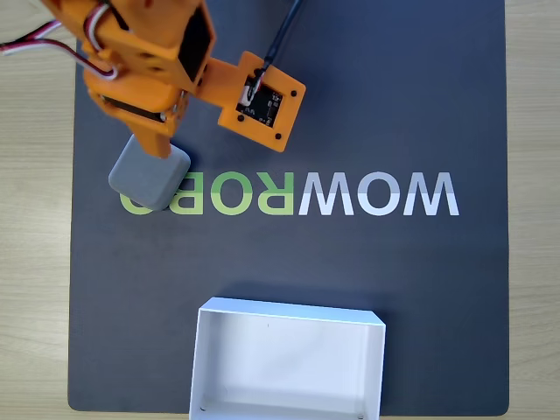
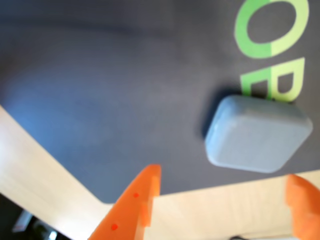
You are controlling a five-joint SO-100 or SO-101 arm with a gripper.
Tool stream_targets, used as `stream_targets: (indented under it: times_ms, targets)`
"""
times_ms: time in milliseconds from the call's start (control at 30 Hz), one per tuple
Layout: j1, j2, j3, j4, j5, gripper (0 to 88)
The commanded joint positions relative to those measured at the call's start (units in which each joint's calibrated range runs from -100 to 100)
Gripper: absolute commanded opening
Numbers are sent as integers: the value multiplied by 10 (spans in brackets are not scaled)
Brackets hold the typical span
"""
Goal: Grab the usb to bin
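While I look through the wrist view, I see the gripper (image 2: 220, 200) about half open, one orange fingertip (image 2: 142, 192) at the left and the other at the right edge, with nothing between them. The usb (image 2: 257, 134) lies just beyond them on the dark mat (image 2: 100, 100), shifted toward the right fingertip, not centred in the gap. It covers a part of the green letters (image 2: 272, 55).

I judge this is the approach step: the grasp is not yet made. The next move, I think, calls for bringing the open fingers forward and down so that the block sits between them, then closing on two opposite flat sides.

The block is nearly square with rounded corners, so I cannot name a clear long axis. In the fixed view the usb (image 1: 150, 178) lies flat and turned a little, its corners pointing diagonally against the mat edges, with the gripper (image 1: 153, 140) partly above it.

Farther on, the bin (image 1: 289, 360) stands open at the opposite edge of the mat, well apart from the block.
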Motion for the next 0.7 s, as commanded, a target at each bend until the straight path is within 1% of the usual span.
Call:
stream_targets:
  times_ms: [0, 100, 200, 567, 667]
  targets:
    - [23, 16, -39, -1, 2, 426]
    - [30, 44, -41, -4, 2, 510]
    - [31, 77, -60, -4, 2, 542]
    - [34, 206, -166, -1, -3, 540]
    - [45, 240, -187, 4, -3, 540]
